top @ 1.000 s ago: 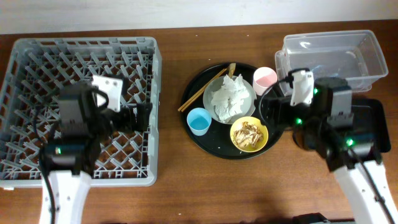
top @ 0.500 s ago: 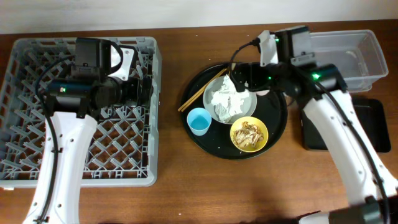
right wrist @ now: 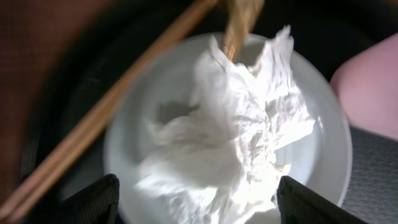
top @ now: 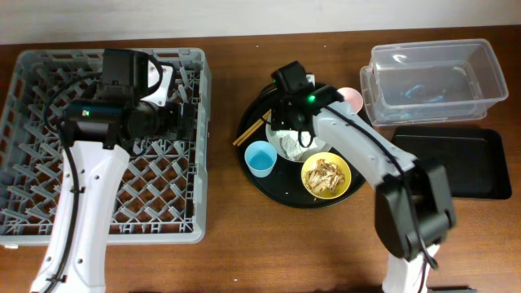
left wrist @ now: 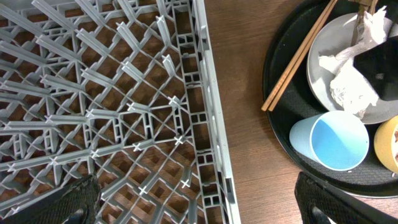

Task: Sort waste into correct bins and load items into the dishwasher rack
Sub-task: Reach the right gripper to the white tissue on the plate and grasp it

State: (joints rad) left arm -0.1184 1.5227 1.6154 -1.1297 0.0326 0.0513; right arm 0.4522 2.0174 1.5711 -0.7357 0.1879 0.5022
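Chopsticks [left wrist: 298, 59] x2, 1 pink cup [top: 352, 98], 1 blue cup [left wrist: 336, 140], 1 plate [right wrist: 323, 143] w/ tissue [right wrist: 236, 137]; L fingers [left wrist: 68, 202], R fingers [right wrist: 93, 199] apart.

The dishwasher rack [top: 106, 236] sits on the table [top: 224, 260] at my left, and my left gripper [left wrist: 199, 205] hangs over its right wall. The round tray [top: 285, 194] lies in the middle. On it, the plate [left wrist: 329, 43] is toward the back, under my right gripper [right wrist: 199, 205], with the tissue [right wrist: 230, 143] on it. The chopsticks [left wrist: 298, 56] slant along the plate's left. The front cup [top: 260, 159] is before the plate on the left, and the bowl [top: 306, 181] with the scraps [top: 327, 172] is before it on the right. The back cup [top: 352, 98] is behind-right. The tub [top: 427, 47] stands far right, with the flat tray [top: 456, 163] just before it.
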